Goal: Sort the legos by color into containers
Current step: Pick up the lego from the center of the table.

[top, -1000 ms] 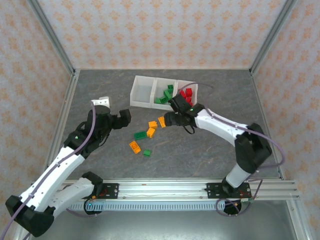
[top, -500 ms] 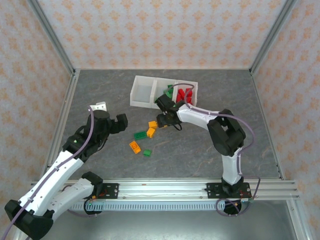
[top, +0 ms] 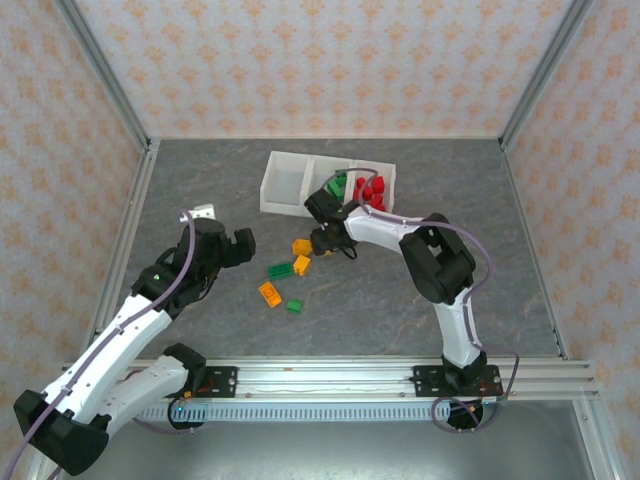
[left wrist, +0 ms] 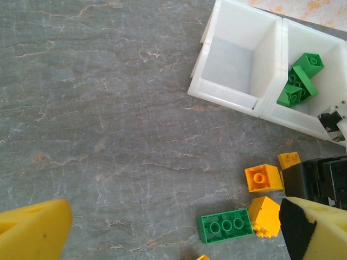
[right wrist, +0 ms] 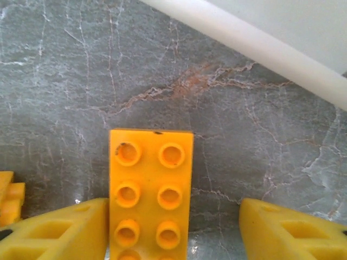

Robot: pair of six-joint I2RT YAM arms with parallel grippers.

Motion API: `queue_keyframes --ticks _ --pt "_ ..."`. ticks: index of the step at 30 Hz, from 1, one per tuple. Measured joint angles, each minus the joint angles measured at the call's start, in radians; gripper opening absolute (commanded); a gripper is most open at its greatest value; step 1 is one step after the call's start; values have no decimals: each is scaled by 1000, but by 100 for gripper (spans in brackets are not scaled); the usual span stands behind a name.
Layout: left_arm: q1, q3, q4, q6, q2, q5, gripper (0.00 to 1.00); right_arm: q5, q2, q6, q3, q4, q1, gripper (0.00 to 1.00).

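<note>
The right end effector (right wrist: 173,219) is spread apart around an orange lego (right wrist: 150,179) lying on the surface (right wrist: 65,65), seemingly touching its left finger (tray (right wrist: 244,51) at one o'clock). The left end effector (left wrist: 174,222) hangs wide open.

R gripper (right wrist: 173,216) jaws wide: orange brick (right wrist: 151,189) hard against one finger (right wrist: 59,233), bare gap btw brick & the other. Tray wall (right wrist: 244,51) runs diag just beyond brick and blocks fwd. 2nd orange brick (right wrist: 7,197) near the touching finger's tip, outer side. L gripper (left wrist: 173,230) jaws wide, open table (left wrist: 97,108) ahead up to tray (left wrist: 227,95). End compartment (left wrist: 233,59) bare inside; next one has green bricks (left wrist: 299,78). Loose bricks (top: 281,269) sit btw both grippers. R arm (top: 440,265) spans base to tray front; table to its R open.
</note>
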Motion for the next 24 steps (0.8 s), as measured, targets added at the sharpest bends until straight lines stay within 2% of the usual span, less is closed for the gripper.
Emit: queue_keyframes --ticks 4,12,16,24 --pt "0 -1 0 -10 0 -1 100 0 19 1 28 -15 0 57" --pt "0 -17 0 -13 -6 -1 100 13 30 10 44 -25 0 36" --pt "0 -26 0 -18 -18 -5 99 22 27 15 42 -21 0 29" --pt "0 -39 -1 -43 -20 -28 99 18 -9 51 19 2 0 25"
